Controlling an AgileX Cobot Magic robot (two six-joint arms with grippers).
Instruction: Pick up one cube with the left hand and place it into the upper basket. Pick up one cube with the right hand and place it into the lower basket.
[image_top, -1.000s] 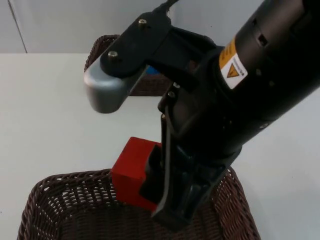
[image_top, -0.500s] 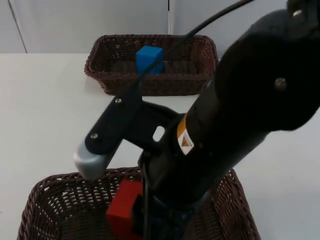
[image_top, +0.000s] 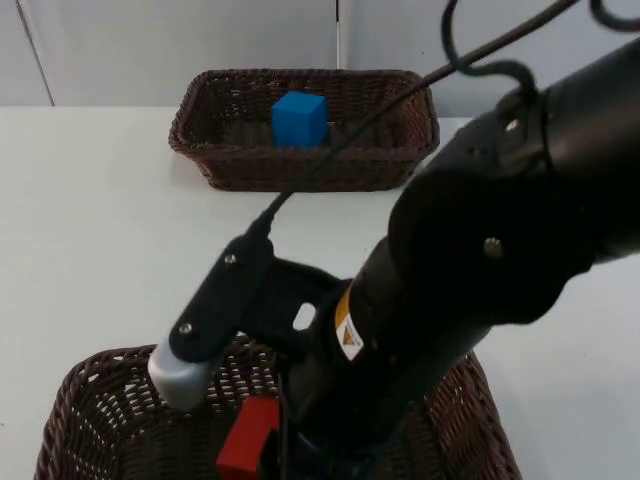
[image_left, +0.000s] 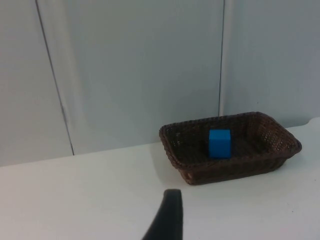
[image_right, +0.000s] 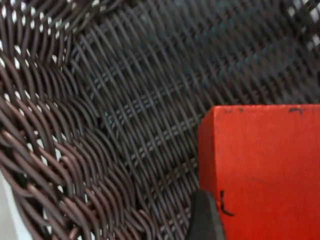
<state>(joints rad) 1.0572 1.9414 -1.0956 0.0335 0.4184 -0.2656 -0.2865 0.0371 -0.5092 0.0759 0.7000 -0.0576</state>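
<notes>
Descent since 1 s ago: right gripper (image_top: 275, 462) has dropped w/ red cube (image_top: 246, 447) from above the rim to inside the lower basket (image_top: 90, 400), fingers clamped on it. Release looks next. Blue cube (image_top: 299, 119) sits in upper basket (image_top: 400, 165); left gripper (image_left: 167, 222) waits, fingers' state can't tell.

red cube (image_top: 248, 452) half hidden behind right arm (image_top: 440, 300).
</notes>
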